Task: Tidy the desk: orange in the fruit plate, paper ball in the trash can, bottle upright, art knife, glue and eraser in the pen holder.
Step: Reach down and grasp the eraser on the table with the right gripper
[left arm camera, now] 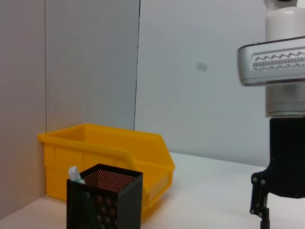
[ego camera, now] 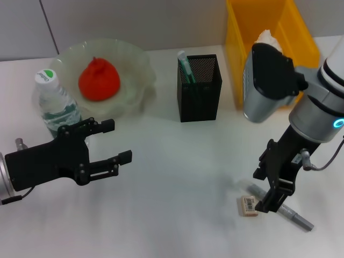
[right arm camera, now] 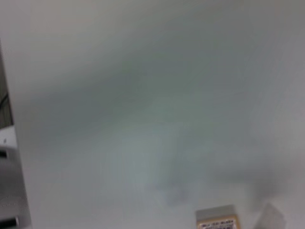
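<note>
While the right hand (ego camera: 271,201) hovers over the art knife (ego camera: 293,216); eraser (ego camera: 248,206) beside.

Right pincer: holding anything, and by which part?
No, nothing. The right pincer is above the grey art knife beside the eraser, and open. The left pincer is open and empty.

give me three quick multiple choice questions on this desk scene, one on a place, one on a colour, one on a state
1. Where is the orange?
A. in the fruit plate
B. in the trash can
C. beside the eraser

2. What colour is the trash can?
A. black
B. yellow
C. green

3. How does the bottle stand?
A. on its side
B. upside down
C. upright

Key:
1. A: the orange sits in the fruit plate.
2. B: the trash can is bright yellow.
3. C: the bottle stands cap up by the left gripper.
</note>
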Tool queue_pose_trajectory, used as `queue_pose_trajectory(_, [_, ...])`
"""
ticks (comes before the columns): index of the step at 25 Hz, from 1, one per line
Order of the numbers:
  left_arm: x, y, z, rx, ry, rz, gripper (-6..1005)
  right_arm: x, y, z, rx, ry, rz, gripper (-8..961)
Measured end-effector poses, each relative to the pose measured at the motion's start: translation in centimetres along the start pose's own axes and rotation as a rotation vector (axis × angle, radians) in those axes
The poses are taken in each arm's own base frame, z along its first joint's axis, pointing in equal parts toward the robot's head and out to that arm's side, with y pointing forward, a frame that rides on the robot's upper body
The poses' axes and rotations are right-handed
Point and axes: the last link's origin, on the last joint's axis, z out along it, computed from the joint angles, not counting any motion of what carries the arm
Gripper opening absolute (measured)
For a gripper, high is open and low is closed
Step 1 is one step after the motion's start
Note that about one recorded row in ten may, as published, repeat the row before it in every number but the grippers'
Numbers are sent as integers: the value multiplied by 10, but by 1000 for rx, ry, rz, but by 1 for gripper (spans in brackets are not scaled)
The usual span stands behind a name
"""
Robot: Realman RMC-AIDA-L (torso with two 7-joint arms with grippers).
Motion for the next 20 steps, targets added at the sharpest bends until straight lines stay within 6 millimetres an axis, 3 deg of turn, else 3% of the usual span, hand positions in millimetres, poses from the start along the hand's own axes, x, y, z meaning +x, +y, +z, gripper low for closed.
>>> queue_pose_trajectory(20, [-1,-3,-5,39,15,-12,802,-15,9,27,17,43,-176,711])
